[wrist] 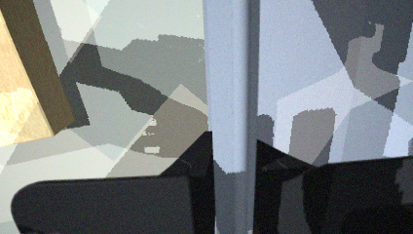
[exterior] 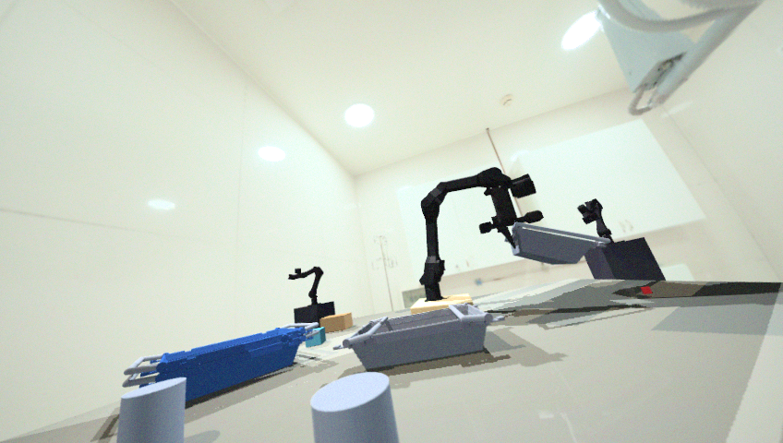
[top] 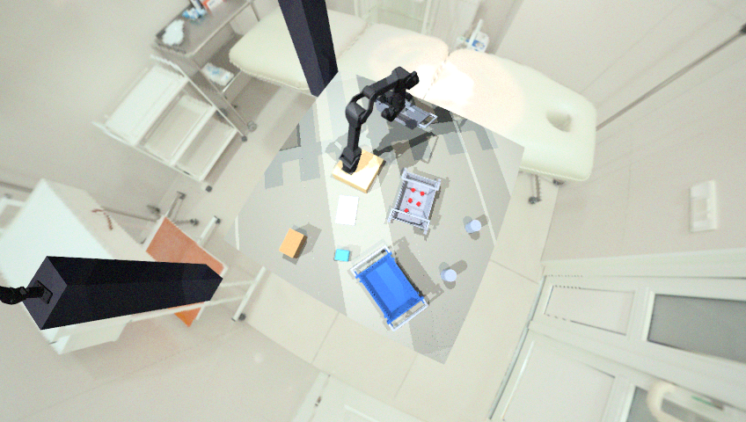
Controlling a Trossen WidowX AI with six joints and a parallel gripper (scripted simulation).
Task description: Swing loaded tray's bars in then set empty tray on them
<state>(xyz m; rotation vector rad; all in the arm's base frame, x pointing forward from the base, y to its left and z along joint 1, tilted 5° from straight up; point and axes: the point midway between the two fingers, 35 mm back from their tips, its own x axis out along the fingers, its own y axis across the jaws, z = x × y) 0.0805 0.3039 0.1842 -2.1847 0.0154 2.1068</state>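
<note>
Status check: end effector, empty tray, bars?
End effector shut on empty grey plastic tray, held aloft, tilted. Loaded grey tray bars look swung in. Path unobstructed.

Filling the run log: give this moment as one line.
gripper: shut on empty tray wall | tray: airborne, tilted | loaded tray: on table, bars across top | stacking: not yet done

I found nothing I could read in any view: no letters, numbers, brand marks or signs.
</note>
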